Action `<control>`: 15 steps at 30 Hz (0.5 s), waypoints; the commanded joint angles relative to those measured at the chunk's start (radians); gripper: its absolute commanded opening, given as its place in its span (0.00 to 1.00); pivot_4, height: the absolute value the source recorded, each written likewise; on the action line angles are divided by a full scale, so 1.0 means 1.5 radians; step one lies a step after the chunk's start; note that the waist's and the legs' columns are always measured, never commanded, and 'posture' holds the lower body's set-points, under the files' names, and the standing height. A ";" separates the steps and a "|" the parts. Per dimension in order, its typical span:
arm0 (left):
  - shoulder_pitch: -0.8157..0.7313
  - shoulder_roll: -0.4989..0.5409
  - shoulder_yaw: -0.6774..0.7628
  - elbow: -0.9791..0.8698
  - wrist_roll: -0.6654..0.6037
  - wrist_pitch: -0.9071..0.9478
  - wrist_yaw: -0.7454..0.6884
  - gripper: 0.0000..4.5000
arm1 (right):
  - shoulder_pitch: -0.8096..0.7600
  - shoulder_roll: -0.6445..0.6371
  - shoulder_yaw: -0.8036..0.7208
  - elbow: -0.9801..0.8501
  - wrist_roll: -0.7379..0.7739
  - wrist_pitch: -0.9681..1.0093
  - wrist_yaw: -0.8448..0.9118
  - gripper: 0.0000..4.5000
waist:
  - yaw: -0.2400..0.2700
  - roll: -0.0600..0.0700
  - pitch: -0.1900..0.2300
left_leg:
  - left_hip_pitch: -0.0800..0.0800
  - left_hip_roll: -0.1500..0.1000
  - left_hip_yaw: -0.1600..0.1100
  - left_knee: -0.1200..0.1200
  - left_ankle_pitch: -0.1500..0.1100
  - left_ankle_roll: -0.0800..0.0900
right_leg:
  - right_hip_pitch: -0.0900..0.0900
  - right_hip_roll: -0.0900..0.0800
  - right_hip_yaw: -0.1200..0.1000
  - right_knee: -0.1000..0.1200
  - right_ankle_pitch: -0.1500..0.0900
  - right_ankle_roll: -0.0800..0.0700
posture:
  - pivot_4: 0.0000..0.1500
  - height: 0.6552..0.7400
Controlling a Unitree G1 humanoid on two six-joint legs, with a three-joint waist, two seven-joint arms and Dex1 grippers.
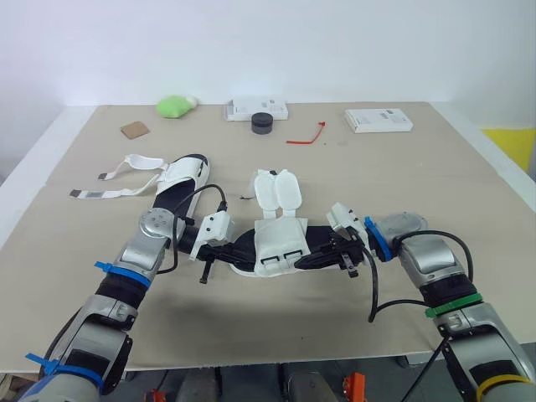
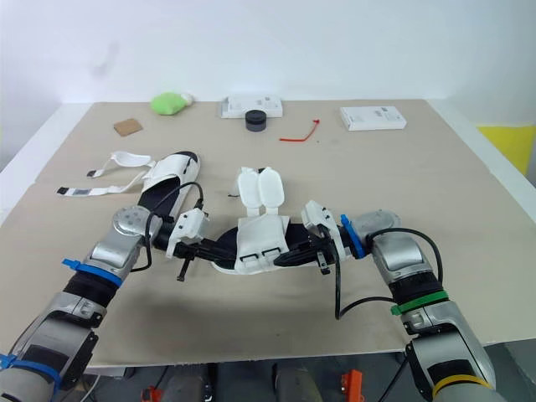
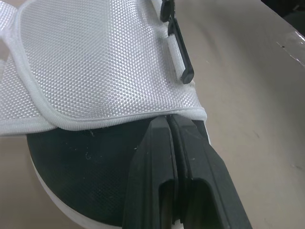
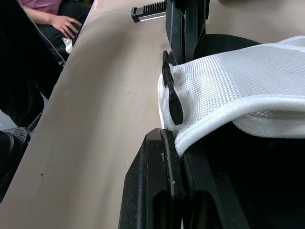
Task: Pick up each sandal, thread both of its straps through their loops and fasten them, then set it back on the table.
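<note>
A sandal (image 1: 270, 248) with a black sole and white mesh upper lies mid-table between my grippers. Its two white straps (image 1: 277, 191) are flipped open toward the far side. My left gripper (image 1: 216, 251) is at one end, its fingers pressed together at the hem of the upper (image 3: 109, 71) over the black insole. At the other end, my right gripper (image 1: 328, 254) is shut with the upper's white edge (image 4: 228, 90) pinched between its fingers (image 4: 157, 171). Black loops (image 3: 180, 52) sit on the side of the upper. A second sandal (image 1: 181, 179) lies at the left, its straps (image 1: 117, 177) spread out unfastened.
Along the far side of the table (image 1: 469, 251) are a green lump (image 1: 174, 105), a brown card (image 1: 134, 130), a white box (image 1: 256, 108), a black round piece (image 1: 263, 123), a red tie (image 1: 306, 136) and another white box (image 1: 378, 120). A person's hand (image 4: 66, 21) rests beyond the table edge.
</note>
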 commanded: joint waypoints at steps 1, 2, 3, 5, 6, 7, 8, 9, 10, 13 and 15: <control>0.024 -0.024 -0.027 0.046 0.040 -0.014 0.047 0.02 | 0.001 -0.002 -0.019 -0.019 0.010 0.012 -0.002 0.00 | 0.002 0.001 -0.001 | 0.000 0.000 0.000 0.000 0.000 0.000 | 0.000 0.000 0.000 0.000 0.000 0.000 | 1.00 1.00; 0.017 -0.035 -0.021 0.062 0.044 -0.021 0.072 0.02 | 0.004 -0.003 -0.019 -0.025 0.013 0.015 -0.004 0.00 | 0.003 0.001 -0.001 | 0.000 0.000 0.000 0.000 0.000 0.000 | 0.000 0.000 0.000 0.000 0.000 0.000 | 1.00 1.00; 0.011 -0.049 -0.013 0.072 0.041 -0.018 0.092 0.02 | 0.008 -0.004 -0.021 -0.032 0.015 0.019 -0.005 0.00 | 0.007 0.001 -0.001 | 0.000 0.000 0.000 0.000 0.000 0.000 | 0.001 0.000 0.000 0.000 0.000 0.000 | 1.00 1.00; 0.008 -0.064 -0.009 0.081 0.037 -0.017 0.105 0.02 | 0.014 -0.006 -0.026 -0.042 0.018 0.026 -0.008 0.00 | 0.010 0.001 -0.001 | 0.001 -0.001 0.000 0.001 0.001 0.001 | 0.000 0.000 0.000 0.000 0.001 0.000 | 1.00 1.00; 0.010 -0.066 -0.010 0.082 0.038 -0.019 0.104 0.02 | 0.016 -0.006 -0.028 -0.047 0.018 0.029 -0.008 0.00 | 0.010 0.001 -0.001 | 0.001 -0.002 0.000 0.001 0.001 0.002 | -0.001 -0.001 0.000 0.000 0.001 0.000 | 1.00 1.00; 0.011 -0.067 -0.012 0.083 0.039 -0.022 0.102 0.02 | 0.018 -0.005 -0.029 -0.049 0.017 0.030 -0.009 0.00 | 0.010 0.001 -0.001 | 0.001 -0.002 0.000 0.001 0.001 0.001 | -0.001 -0.001 0.001 0.000 0.001 0.000 | 1.00 1.00; 0.012 -0.067 -0.016 0.085 0.041 -0.028 0.097 0.02 | 0.019 -0.005 -0.031 -0.054 0.018 0.034 -0.009 0.00 | 0.010 0.001 -0.001 | 0.001 -0.003 0.000 0.001 0.001 0.001 | -0.001 -0.001 0.001 0.000 0.001 0.000 | 1.00 1.00; 0.014 -0.067 -0.020 0.089 0.044 -0.036 0.095 0.02 | 0.020 -0.005 -0.032 -0.058 0.019 0.036 -0.011 0.00 | 0.010 0.001 -0.001 | 0.001 -0.003 0.000 0.001 0.001 0.001 | -0.001 -0.002 0.001 0.000 0.001 0.000 | 1.00 1.00; 0.014 -0.067 -0.023 0.094 0.048 -0.045 0.096 0.02 | 0.022 -0.005 -0.032 -0.063 0.021 0.039 -0.012 0.00 | 0.010 0.001 -0.001 | 0.001 -0.003 0.000 0.001 0.001 0.001 | -0.001 -0.002 0.001 0.000 0.001 0.000 | 1.00 1.00; 0.000 -0.066 -0.021 0.112 0.046 -0.064 0.084 0.02 | 0.027 -0.004 -0.035 -0.076 0.023 0.047 -0.015 0.00 | 0.010 0.001 -0.001 | 0.001 -0.004 0.000 0.001 0.001 0.001 | -0.001 -0.003 0.001 0.000 0.002 0.001 | 1.00 1.00; -0.014 -0.063 -0.016 0.125 0.040 -0.070 0.070 0.02 | 0.030 -0.005 -0.036 -0.080 0.022 0.048 -0.015 0.00 | 0.010 0.002 -0.001 | 0.001 -0.004 0.000 0.001 0.001 0.001 | -0.001 -0.003 0.001 0.000 0.003 0.001 | 1.00 1.00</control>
